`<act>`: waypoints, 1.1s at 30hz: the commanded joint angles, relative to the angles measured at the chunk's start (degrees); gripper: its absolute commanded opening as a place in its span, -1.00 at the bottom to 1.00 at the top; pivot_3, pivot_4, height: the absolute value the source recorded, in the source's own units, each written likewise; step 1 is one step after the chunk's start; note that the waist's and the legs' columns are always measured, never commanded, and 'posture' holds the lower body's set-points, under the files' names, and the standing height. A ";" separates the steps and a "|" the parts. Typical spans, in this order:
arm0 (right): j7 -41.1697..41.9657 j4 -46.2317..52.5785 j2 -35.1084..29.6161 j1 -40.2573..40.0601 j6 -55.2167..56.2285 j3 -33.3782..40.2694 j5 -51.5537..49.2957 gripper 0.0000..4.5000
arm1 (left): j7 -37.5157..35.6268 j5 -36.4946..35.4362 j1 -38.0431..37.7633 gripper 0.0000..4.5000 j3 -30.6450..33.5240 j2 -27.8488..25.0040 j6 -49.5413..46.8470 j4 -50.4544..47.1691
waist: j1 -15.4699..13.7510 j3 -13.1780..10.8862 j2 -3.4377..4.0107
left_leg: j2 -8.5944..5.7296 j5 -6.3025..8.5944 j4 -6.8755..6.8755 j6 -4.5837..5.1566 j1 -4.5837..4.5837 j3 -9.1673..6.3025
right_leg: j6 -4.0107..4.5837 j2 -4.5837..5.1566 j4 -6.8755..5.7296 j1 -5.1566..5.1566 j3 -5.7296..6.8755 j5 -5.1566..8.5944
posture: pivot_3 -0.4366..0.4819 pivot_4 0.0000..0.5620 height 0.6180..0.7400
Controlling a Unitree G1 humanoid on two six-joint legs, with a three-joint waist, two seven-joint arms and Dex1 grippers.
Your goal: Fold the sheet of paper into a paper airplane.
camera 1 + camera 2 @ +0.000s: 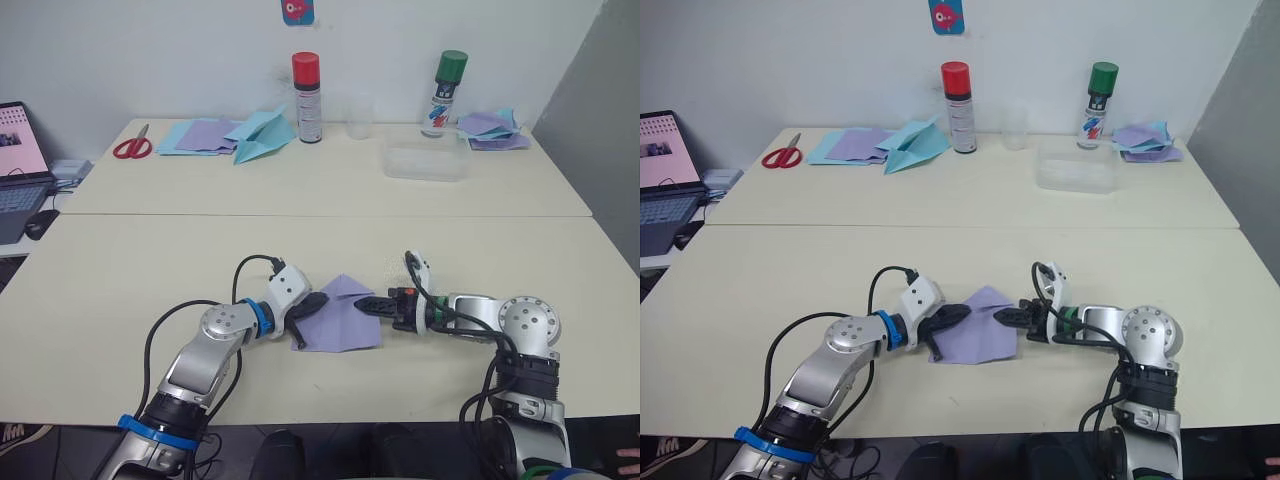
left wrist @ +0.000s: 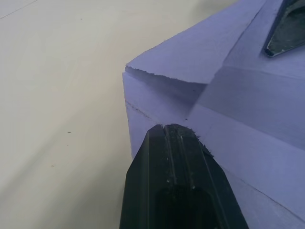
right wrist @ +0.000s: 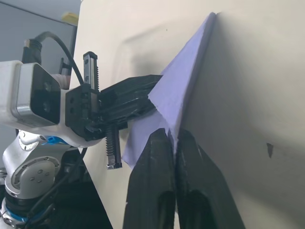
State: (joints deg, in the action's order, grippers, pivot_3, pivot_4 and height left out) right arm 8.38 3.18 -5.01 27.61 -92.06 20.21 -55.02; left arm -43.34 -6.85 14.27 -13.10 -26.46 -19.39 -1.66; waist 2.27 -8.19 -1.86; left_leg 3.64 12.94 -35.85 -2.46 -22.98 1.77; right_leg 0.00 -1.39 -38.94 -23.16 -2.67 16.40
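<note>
The sheet of paper (image 1: 340,322) is lavender and lies on the near table between my two grippers, with creases and a flap folded over, and its far corner pointed. My left gripper (image 1: 318,300) is shut, its tip resting on the sheet's left edge (image 2: 174,131). From the right, my right gripper (image 1: 362,303) is shut on the sheet's right edge, and the right wrist view shows the thin edge (image 3: 186,90) rising from between its fingers (image 3: 152,157). A paper airplane of this lavender paper is out of view.
On the far table are red scissors (image 1: 132,148), stacked blue and purple sheets (image 1: 205,135), a light blue paper plane (image 1: 262,138), a red-capped can (image 1: 307,98), a clear cup (image 1: 360,117), a clear tray (image 1: 425,160), a green-capped can (image 1: 445,92) and loose papers (image 1: 492,130). A laptop (image 1: 18,170) stands far left.
</note>
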 commanded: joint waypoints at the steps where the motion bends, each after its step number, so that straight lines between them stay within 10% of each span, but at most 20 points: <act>1: -0.52 1.14 0.11 1.04 -0.44 0.58 -4.29 -0.98 | -0.31 1.32 -1.08 -1.00 -1.19 -0.44 -1.34 2.36 | 0.08 -0.01 0.01 | 0.00 0.00 0.00 0.00 0.00 0.00 | 0.00 0.00 0.00 0.00 0.00 0.00 | -0.05 -0.47 1.00; 23: 2.32 -0.97 5.33 2.69 5.78 -7.57 3.30 -0.98 | -1.29 1.49 -0.28 -1.00 -1.63 -0.19 -1.31 2.63 | 0.08 -0.11 0.08 | -0.01 0.00 0.03 0.00 -0.03 -0.01 | 0.00 0.02 0.04 -0.02 0.02 0.00 | -0.05 -0.47 1.00; 33: 3.41 -2.78 7.65 3.12 7.70 -6.94 3.72 0.20 | -1.47 1.58 -0.57 -1.00 -1.60 -0.56 -1.09 2.38 | 0.08 -0.12 0.08 | 0.00 0.00 0.03 0.00 -0.02 -0.02 | 0.00 0.03 0.04 -0.02 0.03 0.00 | -0.05 -0.47 1.00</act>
State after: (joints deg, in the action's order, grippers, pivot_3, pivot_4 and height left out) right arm 11.26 0.01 1.84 29.81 -85.19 12.41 -50.68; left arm -44.53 -6.79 15.04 -13.13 -26.55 -19.35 -1.47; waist 2.35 -8.30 -1.78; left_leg 3.65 12.94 -35.82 -2.46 -23.01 1.75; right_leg 0.00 -1.36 -38.90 -23.19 -2.64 16.40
